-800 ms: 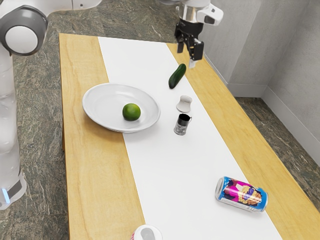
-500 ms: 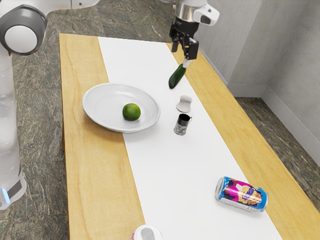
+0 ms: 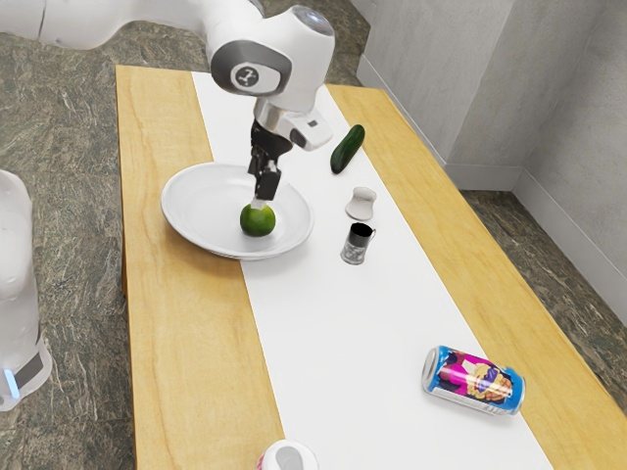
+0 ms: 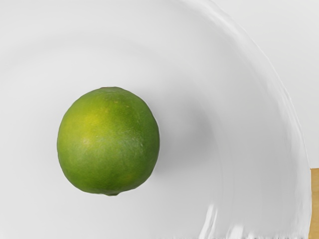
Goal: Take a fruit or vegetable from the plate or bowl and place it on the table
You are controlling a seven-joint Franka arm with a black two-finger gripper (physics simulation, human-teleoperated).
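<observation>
At the exterior view's four o'clock on the plate (image 3: 201, 208), the lime (image 3: 258, 222) looks firm, light; clasp its equator. Pincer (image 3: 260, 199) wide or narrow? Cannot tell.

In the wrist view, a green lime (image 4: 108, 142) sits left of centre in the frame, on a white plate (image 4: 187, 55), yellower towards its upper left and with a small nub at its lower edge. A soft shadow (image 4: 184, 129) lies just beside it, to its right. The plate's rim curves from the upper middle down to the lower right, where a sliver of wooden surface (image 4: 315, 199) shows; the pale patch (image 4: 294, 35) at upper right is perhaps a covering.
</observation>
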